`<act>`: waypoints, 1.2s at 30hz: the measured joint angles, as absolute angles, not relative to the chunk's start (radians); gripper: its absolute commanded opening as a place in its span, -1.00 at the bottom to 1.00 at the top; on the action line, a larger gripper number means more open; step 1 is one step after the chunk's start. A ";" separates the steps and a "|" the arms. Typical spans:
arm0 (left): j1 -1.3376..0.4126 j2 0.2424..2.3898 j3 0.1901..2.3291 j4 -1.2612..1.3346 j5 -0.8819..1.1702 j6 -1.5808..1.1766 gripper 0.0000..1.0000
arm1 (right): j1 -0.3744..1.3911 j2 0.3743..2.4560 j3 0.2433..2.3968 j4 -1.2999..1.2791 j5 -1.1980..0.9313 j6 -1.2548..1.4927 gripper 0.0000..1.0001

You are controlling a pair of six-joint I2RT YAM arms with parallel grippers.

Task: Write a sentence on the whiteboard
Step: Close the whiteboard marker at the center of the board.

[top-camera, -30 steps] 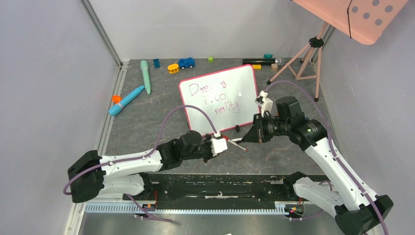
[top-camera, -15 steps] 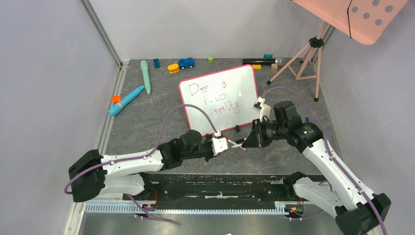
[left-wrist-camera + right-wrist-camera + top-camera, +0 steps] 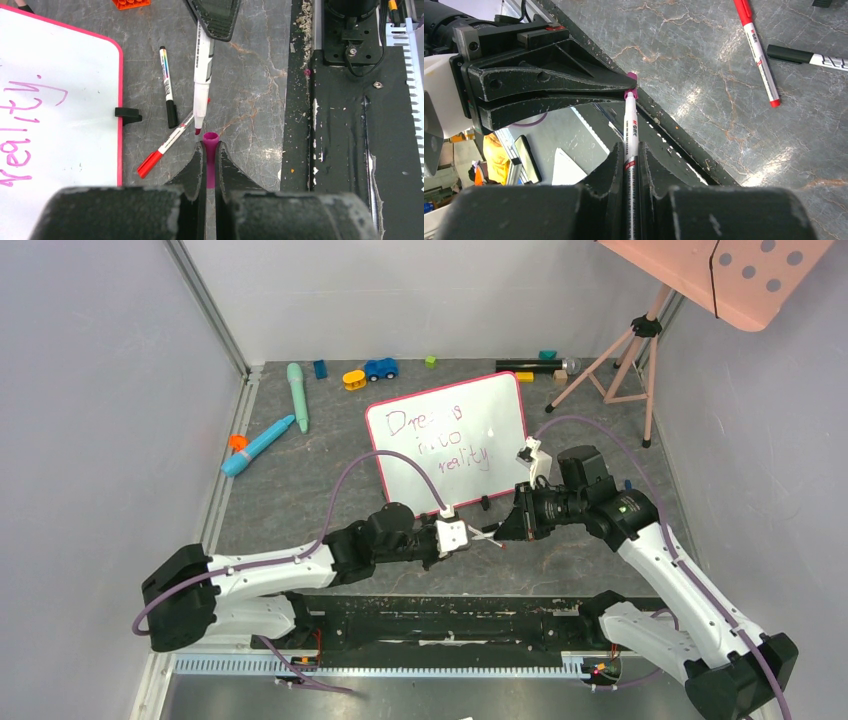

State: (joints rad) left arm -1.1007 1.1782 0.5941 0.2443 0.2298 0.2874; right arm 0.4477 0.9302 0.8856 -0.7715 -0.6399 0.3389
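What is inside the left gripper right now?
A magenta cap, pinched between the left gripper's fingers; its end pokes out, facing the marker in the right gripper. The fingers cover the cap's sides and far end.

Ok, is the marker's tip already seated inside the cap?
No: in the left wrist view the marker tip sits just left of the purple cap mouth, outside it, with the cap clamped in the left gripper.

Magenta cap (image 3: 210,170) in left claw (image 3: 210,146)
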 measured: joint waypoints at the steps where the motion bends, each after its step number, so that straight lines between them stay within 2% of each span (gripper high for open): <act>1: -1.101 1.180 0.596 0.246 0.232 0.287 -0.96 | 0.448 0.931 0.886 -0.772 -0.640 0.339 -1.00; 36: -1.101 1.221 0.604 0.268 0.213 0.286 -0.96 | 0.447 0.935 0.873 -0.786 -0.655 0.295 -1.00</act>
